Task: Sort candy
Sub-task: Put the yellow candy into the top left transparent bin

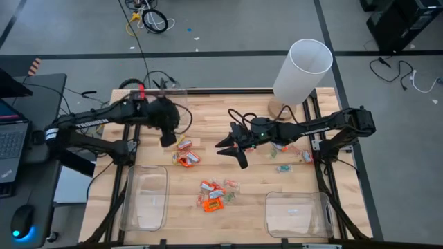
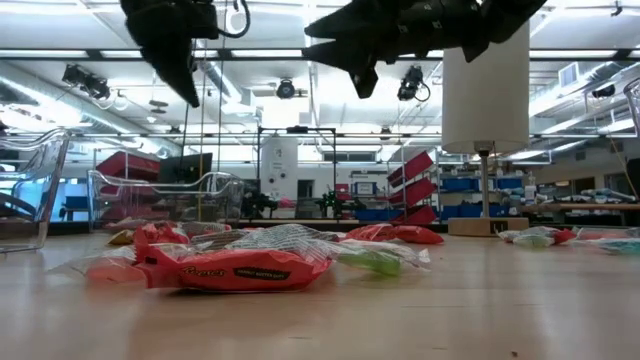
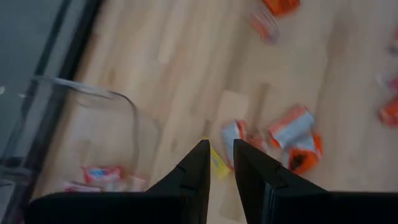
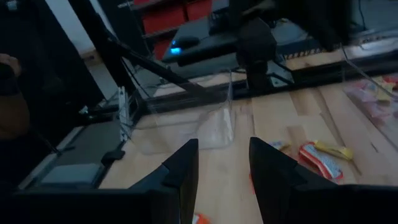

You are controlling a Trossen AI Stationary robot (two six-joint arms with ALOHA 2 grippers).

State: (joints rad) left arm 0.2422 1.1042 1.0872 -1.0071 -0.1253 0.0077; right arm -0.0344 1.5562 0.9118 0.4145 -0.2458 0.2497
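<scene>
I'm between picks: candy [image 1: 212, 195] lies loose mid-desk, more near the right edge. My left pincer [image 1: 168, 139] hangs nearly pressed together, empty, above 1 cluster; my right pincer [image 1: 232, 149] hovers spread, empty. Next: drop onto 1 wrapper.

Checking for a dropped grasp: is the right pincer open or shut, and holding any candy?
Open and empty: the right pincer shows a clear gap between its fingers with bare table behind, held above the candy.
</scene>
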